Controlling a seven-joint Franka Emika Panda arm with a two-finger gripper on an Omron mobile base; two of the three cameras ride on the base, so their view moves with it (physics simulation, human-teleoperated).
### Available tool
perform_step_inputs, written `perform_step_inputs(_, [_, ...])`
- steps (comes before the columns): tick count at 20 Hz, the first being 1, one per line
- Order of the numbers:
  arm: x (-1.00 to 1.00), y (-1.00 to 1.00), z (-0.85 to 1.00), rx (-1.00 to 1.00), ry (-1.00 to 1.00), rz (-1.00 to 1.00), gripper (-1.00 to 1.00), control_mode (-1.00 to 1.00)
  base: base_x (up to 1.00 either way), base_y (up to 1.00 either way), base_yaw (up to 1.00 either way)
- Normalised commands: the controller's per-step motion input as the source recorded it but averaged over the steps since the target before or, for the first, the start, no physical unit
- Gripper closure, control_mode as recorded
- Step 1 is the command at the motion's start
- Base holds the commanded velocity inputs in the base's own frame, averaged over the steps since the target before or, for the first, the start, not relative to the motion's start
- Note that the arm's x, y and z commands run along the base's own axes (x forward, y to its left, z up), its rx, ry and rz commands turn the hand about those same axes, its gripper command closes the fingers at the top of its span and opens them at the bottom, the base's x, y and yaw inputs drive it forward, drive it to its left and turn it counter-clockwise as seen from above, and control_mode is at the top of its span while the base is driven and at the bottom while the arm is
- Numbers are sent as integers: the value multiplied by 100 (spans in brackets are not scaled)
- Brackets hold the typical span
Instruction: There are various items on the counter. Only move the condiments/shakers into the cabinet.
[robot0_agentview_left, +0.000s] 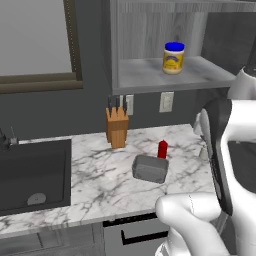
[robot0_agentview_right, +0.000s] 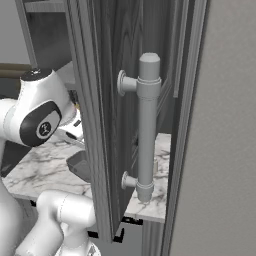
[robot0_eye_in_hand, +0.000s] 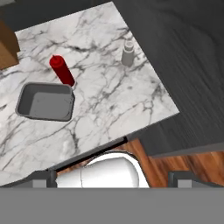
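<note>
No text can be read anywhere; the jar (robot0_agentview_left: 173, 58) on the cabinet (robot0_agentview_left: 150, 75) shelf has a yellow label with a dark blue mark on it, too blurred to make out as letters; the red bottle (robot0_eye_in_hand: 62, 70) and the shaker (robot0_eye_in_hand: 127, 52) on the bench (robot0_eye_in_hand: 109, 100) show no lettering; the pan (robot0_eye_in_hand: 46, 102) and the knife block (robot0_agentview_left: 117, 127) are plain.

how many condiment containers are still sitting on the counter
2: a slim red squeeze bottle right beside the grey rectangular pan, and a small pale shaker apart from them near the counter's end. The open cabinet door may hide more.
</note>
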Motion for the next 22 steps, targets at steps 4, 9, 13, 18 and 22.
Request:
perform_step_inputs(4, [4,26,-32,1,-24,1,-100,-100,0,0,0])
perform_step_inputs(9, [29,12,-11,5,-13,4,-100,-100,0,0,0])
perform_step_inputs(13, [42,3,-11,0,-4,7,-100,-100,0,0,0])
perform_step_inputs(18, [30,3,-9,-1,0,5,-100,-100,0,0,0])
perform_step_inputs(22, [30,5,-35,-11,8,1,-100,-100,0,0,0])
